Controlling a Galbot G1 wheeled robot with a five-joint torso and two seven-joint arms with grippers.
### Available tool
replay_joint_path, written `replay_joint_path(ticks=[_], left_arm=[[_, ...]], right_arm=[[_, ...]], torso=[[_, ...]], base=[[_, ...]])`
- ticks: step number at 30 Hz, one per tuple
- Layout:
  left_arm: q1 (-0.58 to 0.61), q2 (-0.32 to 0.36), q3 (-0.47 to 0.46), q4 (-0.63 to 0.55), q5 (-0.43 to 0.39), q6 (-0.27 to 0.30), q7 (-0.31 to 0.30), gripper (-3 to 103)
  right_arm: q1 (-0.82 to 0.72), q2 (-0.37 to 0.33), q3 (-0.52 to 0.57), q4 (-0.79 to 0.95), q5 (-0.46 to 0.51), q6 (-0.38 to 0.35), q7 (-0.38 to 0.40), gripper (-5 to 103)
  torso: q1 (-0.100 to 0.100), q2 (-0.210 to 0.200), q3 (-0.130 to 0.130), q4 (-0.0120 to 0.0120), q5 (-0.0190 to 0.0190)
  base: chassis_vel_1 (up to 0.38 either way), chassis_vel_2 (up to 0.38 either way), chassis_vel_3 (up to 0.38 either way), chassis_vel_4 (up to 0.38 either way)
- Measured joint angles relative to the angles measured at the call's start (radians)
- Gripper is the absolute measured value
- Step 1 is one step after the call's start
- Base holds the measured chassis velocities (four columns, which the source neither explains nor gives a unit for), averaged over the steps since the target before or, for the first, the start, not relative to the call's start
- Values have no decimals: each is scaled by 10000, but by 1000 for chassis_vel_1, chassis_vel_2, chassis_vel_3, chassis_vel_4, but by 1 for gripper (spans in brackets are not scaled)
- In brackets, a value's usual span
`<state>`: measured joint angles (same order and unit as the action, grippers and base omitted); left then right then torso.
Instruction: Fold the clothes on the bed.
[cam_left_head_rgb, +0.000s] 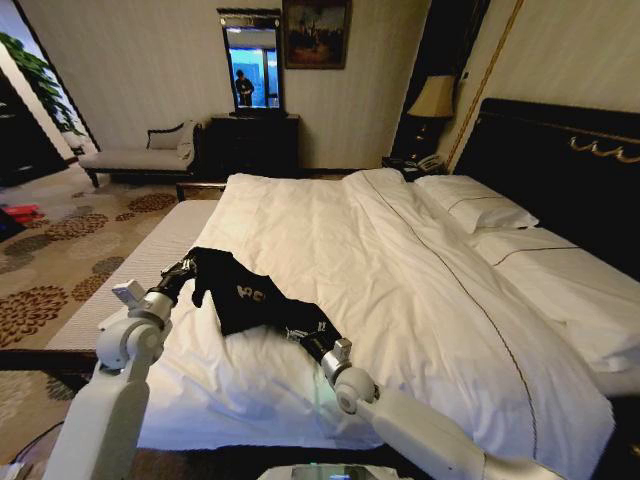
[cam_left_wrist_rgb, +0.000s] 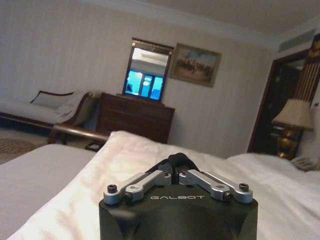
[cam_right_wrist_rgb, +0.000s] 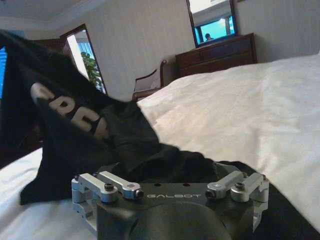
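Observation:
The clothes, a black T-shirt (cam_left_head_rgb: 245, 295) with white lettering, hang partly lifted over the front left part of the bed (cam_left_head_rgb: 400, 260). My left gripper (cam_left_head_rgb: 190, 272) is at the shirt's left end, shut on a bunch of black cloth (cam_left_wrist_rgb: 176, 161), which hides its fingertips. At the shirt's near right edge is my right gripper (cam_left_head_rgb: 303, 335), its jaws spread open. In the right wrist view the shirt (cam_right_wrist_rgb: 90, 130) rises from this gripper (cam_right_wrist_rgb: 172, 167).
White pillows (cam_left_head_rgb: 475, 205) and a dark headboard (cam_left_head_rgb: 560, 150) are at the right. A pale padded bench runs along the bed's left edge, with patterned carpet (cam_left_head_rgb: 60, 250) beyond. A pale chaise (cam_left_head_rgb: 140, 155), a dark dresser (cam_left_head_rgb: 255, 140) and a lamp (cam_left_head_rgb: 433, 100) stand along the far wall.

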<state>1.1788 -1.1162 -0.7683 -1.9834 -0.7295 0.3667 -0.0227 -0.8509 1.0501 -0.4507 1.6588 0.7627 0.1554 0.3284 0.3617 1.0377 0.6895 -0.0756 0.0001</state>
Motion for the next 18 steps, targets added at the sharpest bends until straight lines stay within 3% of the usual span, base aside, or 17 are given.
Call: replay_joint_path(ticks=[4,11,18], left_arm=[[500,-28,82,353,439,-217,59,2],[1258,-78,470,1162,1416,-357,24,2],[2026,-170,941,2461,2379,-784,35,2]], right_arm=[[-22,147,92,-147,-190,-146,498,100],[-335,167,547,-142,-440,-196,648,100],[-494,301,851,-201,-761,-253,796,100]], torso=[[0,0,0,3,0],[0,0,0,-4,0],[0,0,0,3,-3]], base=[[0,0,0,0],[0,0,0,0],[0,0,0,0]])
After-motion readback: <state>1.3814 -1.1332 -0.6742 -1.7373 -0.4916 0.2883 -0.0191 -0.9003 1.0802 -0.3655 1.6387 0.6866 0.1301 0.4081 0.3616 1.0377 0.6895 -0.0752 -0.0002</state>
